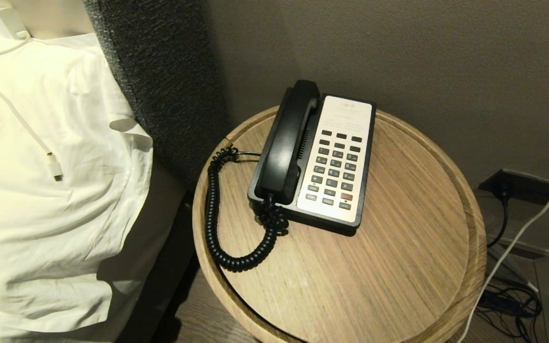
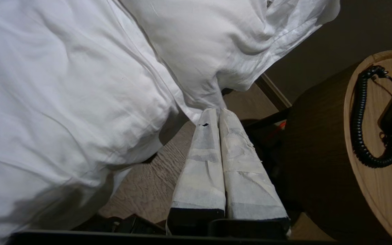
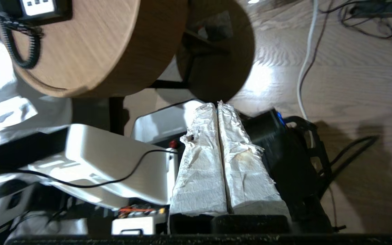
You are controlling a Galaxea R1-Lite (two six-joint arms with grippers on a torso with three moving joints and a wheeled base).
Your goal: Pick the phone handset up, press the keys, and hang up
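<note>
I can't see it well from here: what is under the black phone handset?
The phone handset lies in its cradle on the black phone base, beside the keys. A speaker grille peeks out alongside; the cradle itself is covered.

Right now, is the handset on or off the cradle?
On. The handset lies seated along the left side of the phone base, beside the keys, with neither gripper near it.
</note>
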